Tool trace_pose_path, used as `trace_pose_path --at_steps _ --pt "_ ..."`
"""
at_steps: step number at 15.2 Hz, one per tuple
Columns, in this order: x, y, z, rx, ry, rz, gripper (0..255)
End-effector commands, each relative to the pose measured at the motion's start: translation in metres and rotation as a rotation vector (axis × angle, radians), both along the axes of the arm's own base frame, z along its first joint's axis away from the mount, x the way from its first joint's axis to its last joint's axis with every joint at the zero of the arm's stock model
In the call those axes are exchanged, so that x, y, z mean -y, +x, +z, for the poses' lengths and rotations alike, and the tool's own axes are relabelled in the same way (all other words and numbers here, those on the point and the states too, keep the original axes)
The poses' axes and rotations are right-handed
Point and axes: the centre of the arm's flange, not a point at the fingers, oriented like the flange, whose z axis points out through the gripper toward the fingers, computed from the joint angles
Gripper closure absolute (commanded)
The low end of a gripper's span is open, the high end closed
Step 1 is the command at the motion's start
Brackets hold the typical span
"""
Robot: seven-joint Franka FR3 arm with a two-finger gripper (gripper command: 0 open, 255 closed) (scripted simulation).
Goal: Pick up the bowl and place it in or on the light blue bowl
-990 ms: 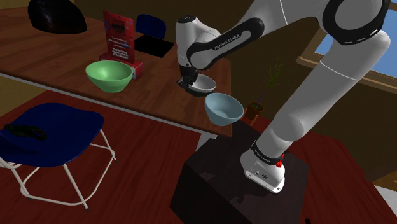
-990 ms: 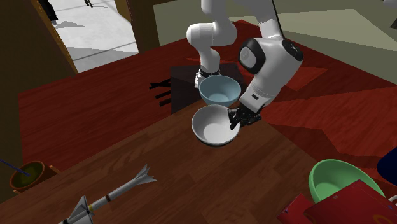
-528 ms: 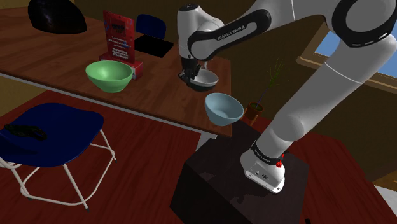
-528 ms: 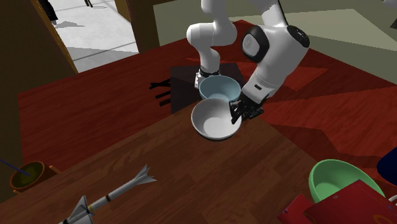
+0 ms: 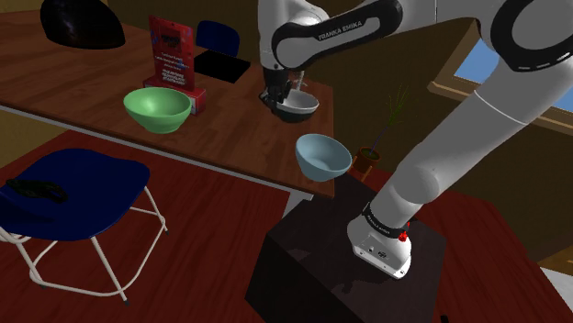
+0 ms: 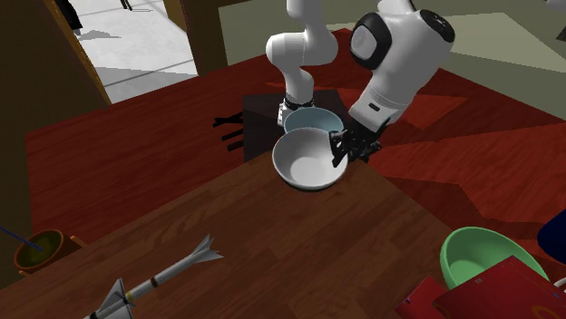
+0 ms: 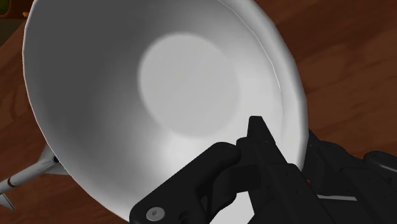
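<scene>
Nearest the dark stand [image 5: 349,266], the light blue bowl [image 5: 323,156] is sitting upright at the near edge of the wooden table [image 5: 230,138], open side up and ready to receive another bowl. Just beyond it and higher, the black gripper [image 7: 286,143] is clamping its jaws on the rim of the white bowl [image 7: 165,95], one finger inside the wall and the other outside. This pinch grip is leaving the bowl's hollow unobstructed. The white bowl is hanging tilted from the fingers and appears to be clear of the tabletop. In the second exterior view its rim is overlapping the light blue bowl's, though it is not yet over it. Holding it this high is likely giving it room to pass above the target's rim before being lowered in.

Farther along the table, a green bowl [image 5: 158,108] is standing well apart from the action. A red box [image 5: 172,50] is standing upright behind it. A grey rocket-shaped model [image 6: 154,276] is lying on its side across the boards, out of the arm's path.
</scene>
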Motion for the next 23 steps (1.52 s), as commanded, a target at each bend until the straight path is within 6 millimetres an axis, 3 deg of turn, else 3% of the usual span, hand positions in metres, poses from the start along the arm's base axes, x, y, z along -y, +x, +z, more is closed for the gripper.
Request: trace_pose_path --at_steps 1,13,23 --pt "0.001 -0.001 0.011 0.0 0.0 0.0 255" --pt "0.001 -0.001 0.072 0.0 0.0 0.0 255" --pt "-0.036 -0.128 0.082 0.0 0.0 0.0 255"
